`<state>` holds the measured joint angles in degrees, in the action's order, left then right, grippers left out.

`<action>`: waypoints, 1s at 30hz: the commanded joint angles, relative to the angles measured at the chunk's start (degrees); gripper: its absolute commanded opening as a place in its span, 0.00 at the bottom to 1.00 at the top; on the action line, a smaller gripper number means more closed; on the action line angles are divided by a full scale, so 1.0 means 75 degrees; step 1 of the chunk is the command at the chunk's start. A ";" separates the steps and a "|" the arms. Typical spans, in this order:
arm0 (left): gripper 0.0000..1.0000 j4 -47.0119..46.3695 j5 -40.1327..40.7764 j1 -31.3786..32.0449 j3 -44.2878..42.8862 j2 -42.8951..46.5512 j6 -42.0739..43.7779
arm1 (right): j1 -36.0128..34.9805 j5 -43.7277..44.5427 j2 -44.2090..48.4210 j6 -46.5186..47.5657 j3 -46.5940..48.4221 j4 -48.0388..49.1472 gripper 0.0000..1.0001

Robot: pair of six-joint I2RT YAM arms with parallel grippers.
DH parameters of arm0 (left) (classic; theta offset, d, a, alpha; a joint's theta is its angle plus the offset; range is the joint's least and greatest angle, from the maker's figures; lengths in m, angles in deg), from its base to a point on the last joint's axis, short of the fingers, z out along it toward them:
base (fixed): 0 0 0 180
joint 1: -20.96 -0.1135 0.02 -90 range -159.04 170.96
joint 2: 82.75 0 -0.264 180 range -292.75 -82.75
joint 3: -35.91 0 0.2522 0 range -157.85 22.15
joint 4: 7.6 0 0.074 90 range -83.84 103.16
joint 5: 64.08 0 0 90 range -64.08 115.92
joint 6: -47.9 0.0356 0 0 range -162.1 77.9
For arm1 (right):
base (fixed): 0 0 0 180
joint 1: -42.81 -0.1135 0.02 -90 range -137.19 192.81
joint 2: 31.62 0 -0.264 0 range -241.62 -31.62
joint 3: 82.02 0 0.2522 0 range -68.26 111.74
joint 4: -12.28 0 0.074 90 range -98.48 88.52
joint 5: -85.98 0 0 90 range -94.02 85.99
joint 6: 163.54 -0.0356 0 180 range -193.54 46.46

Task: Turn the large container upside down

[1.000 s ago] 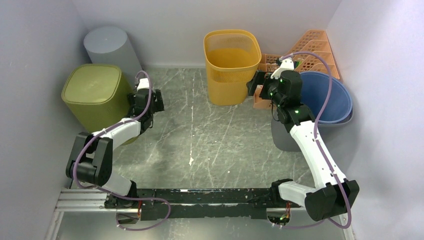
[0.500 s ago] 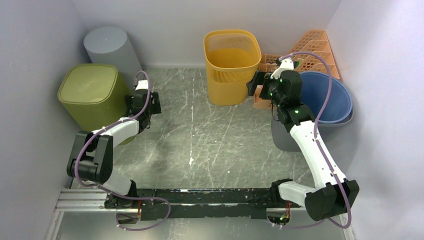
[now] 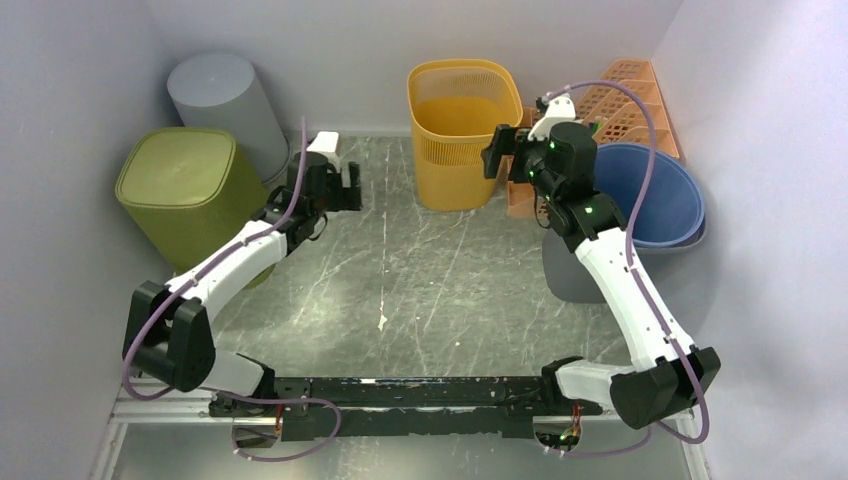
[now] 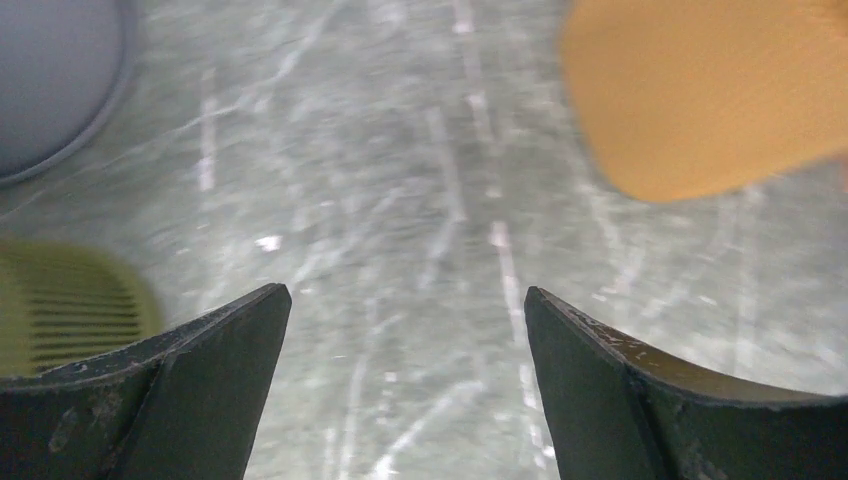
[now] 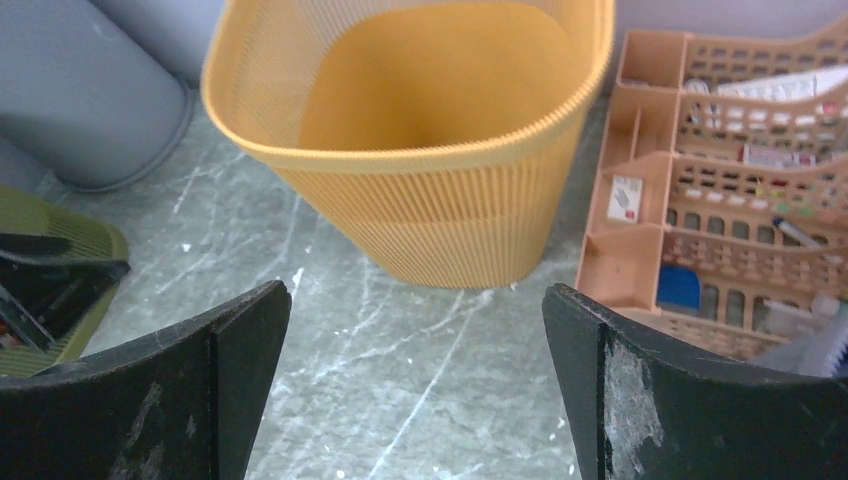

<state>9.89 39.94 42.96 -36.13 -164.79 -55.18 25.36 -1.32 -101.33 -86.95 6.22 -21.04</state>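
- Both sets of jaws stand wide and empty: left gripper, right gripper.
- Pinch the orange mesh basket at opposite rim sides, lift clear, then rotate together.

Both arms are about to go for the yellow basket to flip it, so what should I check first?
1. Left end effector open, empty: ok.
2. Right end effector open, empty: ok.
3. Yellow basket upright, nothing inside: ok.
4. Right end effector facing the basket's wall: ok.
5. Either end effector touching the basket: not ok, both stand apart from it.
6. Room to tip beside the orange organizer: cannot tell.
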 commanded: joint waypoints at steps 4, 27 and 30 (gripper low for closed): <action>0.99 0.0673 -0.1431 0.0880 0.0122 0.0886 -0.0709 | -0.0904 -0.0025 -0.0782 0.0845 0.1322 -0.0332 0.98; 0.99 0.0663 -0.0921 0.1936 0.1278 0.1412 -0.0799 | -0.1724 -0.1471 -0.4573 0.1777 0.4683 -0.0453 0.97; 0.99 0.0705 -0.0986 0.1942 0.1309 0.1420 -0.0799 | -0.1780 -0.1287 -0.4648 0.1854 0.4556 -0.0391 0.97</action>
<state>15.07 32.03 57.04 -26.76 -155.70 -61.21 13.09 -11.74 -135.93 -74.75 39.09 -23.83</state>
